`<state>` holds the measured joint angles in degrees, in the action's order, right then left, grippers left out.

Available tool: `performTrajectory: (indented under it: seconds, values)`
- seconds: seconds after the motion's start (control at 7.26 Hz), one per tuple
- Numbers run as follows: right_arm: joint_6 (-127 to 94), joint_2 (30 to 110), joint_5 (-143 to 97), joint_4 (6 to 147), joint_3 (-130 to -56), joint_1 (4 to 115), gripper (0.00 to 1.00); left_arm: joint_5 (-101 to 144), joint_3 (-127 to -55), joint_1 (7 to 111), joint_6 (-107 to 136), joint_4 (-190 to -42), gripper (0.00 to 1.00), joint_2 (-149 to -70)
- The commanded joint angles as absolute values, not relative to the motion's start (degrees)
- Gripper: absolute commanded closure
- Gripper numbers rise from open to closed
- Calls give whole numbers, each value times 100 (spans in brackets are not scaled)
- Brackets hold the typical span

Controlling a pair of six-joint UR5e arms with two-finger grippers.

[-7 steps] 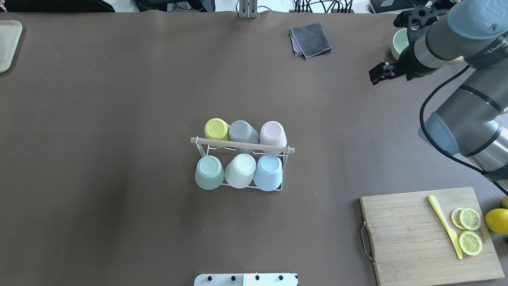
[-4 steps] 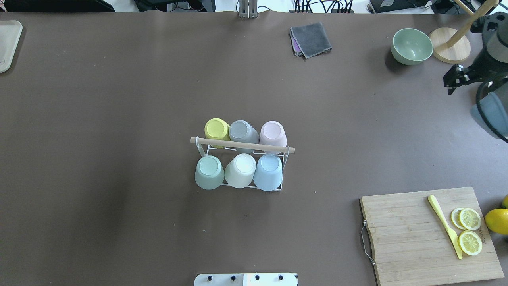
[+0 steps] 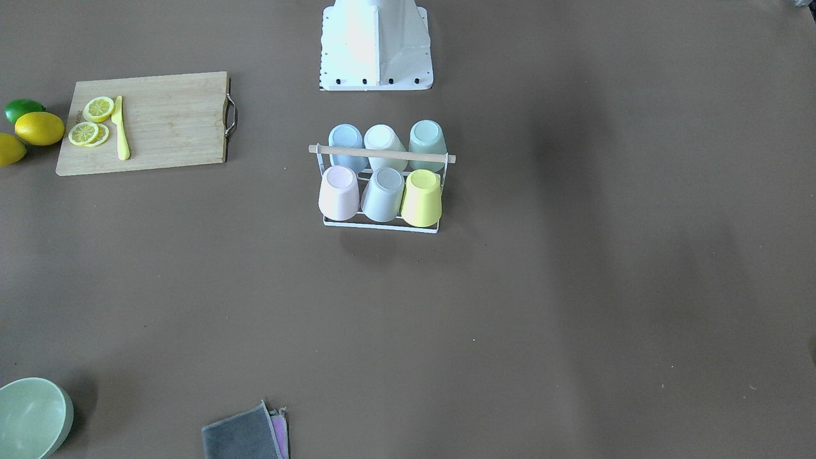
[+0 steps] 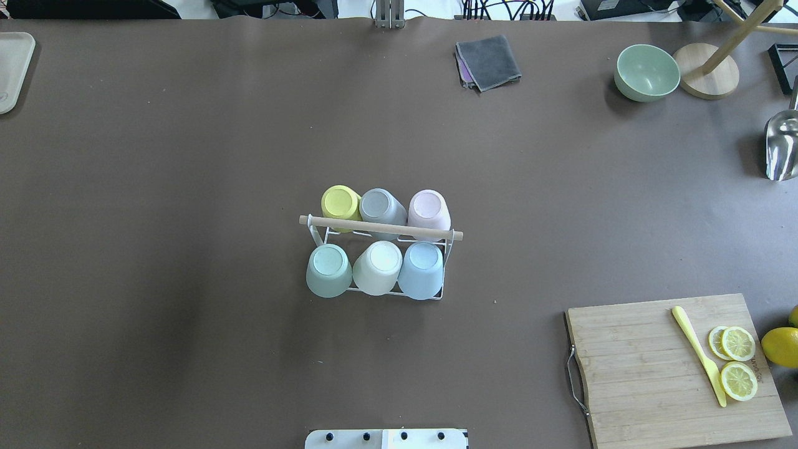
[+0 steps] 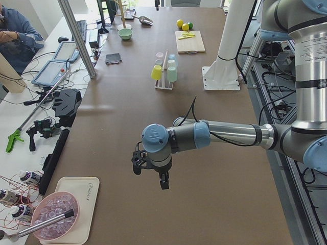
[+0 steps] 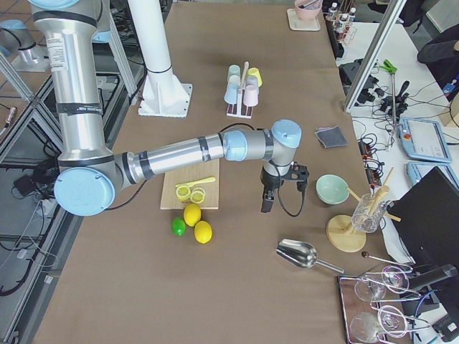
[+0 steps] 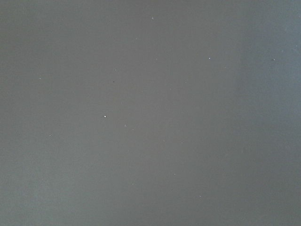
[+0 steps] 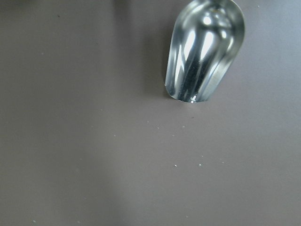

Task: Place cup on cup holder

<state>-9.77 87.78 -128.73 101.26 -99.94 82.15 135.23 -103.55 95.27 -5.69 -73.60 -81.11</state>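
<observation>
cutting board (image 4: 642, 368): lemon slices (image 4: 738, 343), yellow knife (image 4: 698, 354) on it | green bowl (image 4: 647, 73) | grey cloth (image 4: 488, 61) | metal scoop (image 4: 781, 148)

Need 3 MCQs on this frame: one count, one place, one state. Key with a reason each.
1. Cups on the holder: A four; B five; C six.
2. The knife lies: A on the board; B on the holder; C under the board.
3. The cups stand: A mouth up; B mouth down; C on their sides.
Key: 1 C, three cups in each of two rows. 2 A, it lies on the wood beside the lemon slices. 3 B, their closed bases face up in the overhead view.
</observation>
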Motion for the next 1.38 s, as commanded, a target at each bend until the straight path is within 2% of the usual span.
performTrajectory:
  seconds: [0.0, 0.96, 1.24]
  values:
    - [277, 9226, -13225, 10116, -9748, 8892, 0, 13526, -10354, 9527, -563, -7365, 2, -8104]
    - [519, 9396, -13298, 10090, -9615, 9229, 0, 13526, -10354, 9527, -563, -7356, 2, -8104]
    - [510, 9448, -13350, 9338, -9213, 9229, 0, 13526, -10345, 9527, -563, -7356, 2, -8104]
